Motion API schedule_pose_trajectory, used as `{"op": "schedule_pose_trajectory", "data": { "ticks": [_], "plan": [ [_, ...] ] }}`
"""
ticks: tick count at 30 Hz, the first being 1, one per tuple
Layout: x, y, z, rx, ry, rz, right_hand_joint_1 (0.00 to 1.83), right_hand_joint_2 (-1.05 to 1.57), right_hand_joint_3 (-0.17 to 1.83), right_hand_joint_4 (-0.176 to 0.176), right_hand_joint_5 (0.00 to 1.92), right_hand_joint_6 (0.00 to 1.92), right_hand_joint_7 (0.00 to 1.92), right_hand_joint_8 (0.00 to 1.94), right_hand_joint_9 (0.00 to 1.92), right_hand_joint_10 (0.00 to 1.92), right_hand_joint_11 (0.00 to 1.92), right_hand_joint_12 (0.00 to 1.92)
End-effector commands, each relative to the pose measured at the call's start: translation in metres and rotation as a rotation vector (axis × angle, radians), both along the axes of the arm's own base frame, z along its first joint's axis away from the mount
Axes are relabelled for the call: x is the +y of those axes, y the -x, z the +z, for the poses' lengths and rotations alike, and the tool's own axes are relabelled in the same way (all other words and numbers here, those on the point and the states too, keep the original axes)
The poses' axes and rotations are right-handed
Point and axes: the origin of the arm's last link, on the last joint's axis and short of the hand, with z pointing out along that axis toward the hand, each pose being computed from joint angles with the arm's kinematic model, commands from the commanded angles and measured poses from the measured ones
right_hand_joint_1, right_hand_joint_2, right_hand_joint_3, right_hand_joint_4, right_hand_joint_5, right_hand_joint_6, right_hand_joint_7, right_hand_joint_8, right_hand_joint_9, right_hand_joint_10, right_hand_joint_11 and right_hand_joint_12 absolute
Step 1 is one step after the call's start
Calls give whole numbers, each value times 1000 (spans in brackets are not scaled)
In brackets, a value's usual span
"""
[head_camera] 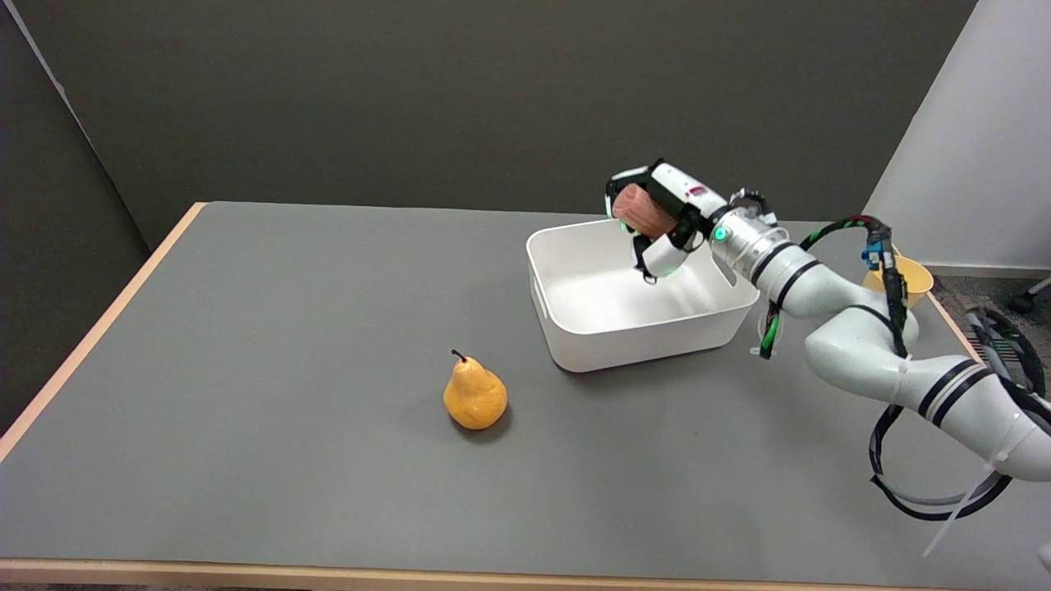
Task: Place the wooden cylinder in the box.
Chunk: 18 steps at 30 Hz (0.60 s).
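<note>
I am looking down across a grey desk (287,460) with a pale wooden edge. My right hand (657,215), black and white, reaches in from the right on a white arm and grasps the wooden cylinder (641,210), fingers wrapped around its reddish-brown body with one round end facing left. The cylinder is in the air, above the white box (624,341), not touching the box floor. The box is an open rectangular bin with a slot handle in its right wall, standing on the desk right of centre. A yellow pear (475,396) with a dark stem stands upright on the desk, to the left of and nearer than the box, apart from it. A yellow bowl (911,277) shows behind the arm at the desk's right edge.
</note>
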Motion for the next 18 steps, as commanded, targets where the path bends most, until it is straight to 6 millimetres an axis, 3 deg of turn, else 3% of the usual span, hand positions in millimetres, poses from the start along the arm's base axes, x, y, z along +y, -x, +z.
{"op": "schedule_pose_trajectory", "data": {
  "ticks": [1, 3, 5, 7, 10, 14, 16, 18],
  "plan": [
    [14, 43, 9, -67, 30, -22, 1590, 445, 1539, -96, 671, 1696, 962, 1722, 1070, 1921, 1199, 1921],
    [14, 41, 9, -63, 26, -12, 1553, 592, 1327, -125, 562, 1576, 819, 1767, 930, 1921, 1039, 1921],
    [14, 37, 8, -62, 20, 8, 1047, 837, 1029, -124, 440, 1046, 700, 1234, 712, 1462, 633, 1921],
    [14, 33, 6, -65, 8, 34, 918, 833, 1002, -85, 362, 910, 565, 892, 563, 1272, 540, 1921],
    [15, 29, 3, -70, -4, 57, 670, 688, 1032, -45, 258, 537, 286, 515, 235, 868, 385, 1671],
    [16, 25, 1, -76, -16, 84, 447, 609, 943, -12, 119, 392, 63, 214, -1, 486, 1, 1158],
    [18, 20, 0, -90, -26, 122, 422, 589, 929, -12, 95, 385, 43, 146, -1, 388, -1, 1094],
    [21, 13, 0, -103, -32, 163, 386, 590, 878, -7, 66, 310, 0, 37, -1, 170, -1, 980]
  ]
}}
